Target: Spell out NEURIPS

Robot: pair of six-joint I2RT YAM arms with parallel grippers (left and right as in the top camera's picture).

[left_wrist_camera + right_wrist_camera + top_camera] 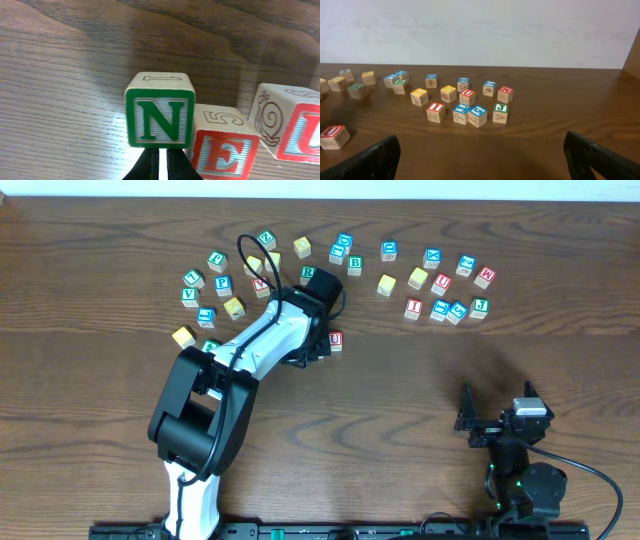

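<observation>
Green N cube (160,117) stands just before the clenched left claw (160,156), red E cube (223,154) beside it; right claw (481,141) released.

I run a left arm (250,350) of white shells, black joints and a looping black cable (239,255), and an all-black right arm (515,450) dotted with green lights (519,477).
</observation>
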